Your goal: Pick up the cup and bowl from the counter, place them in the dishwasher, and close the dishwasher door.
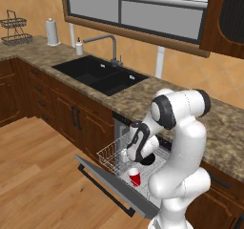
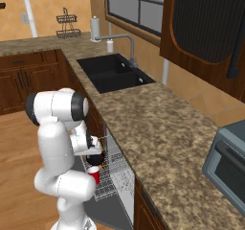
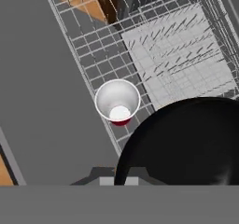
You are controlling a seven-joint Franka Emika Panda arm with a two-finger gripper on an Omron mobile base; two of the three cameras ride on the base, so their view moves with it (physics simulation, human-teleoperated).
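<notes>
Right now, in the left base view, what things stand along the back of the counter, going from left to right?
Wire rack → paper towel roll → soap bottle → tap, all on the counter.

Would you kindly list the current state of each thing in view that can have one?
cup: upright in the rack, mouth up.
bowl: held over the rack, above the wires.
gripper: shut on the bowl's rim.
dishwasher door: open, folded down.
rack: pulled out over the door.
</notes>
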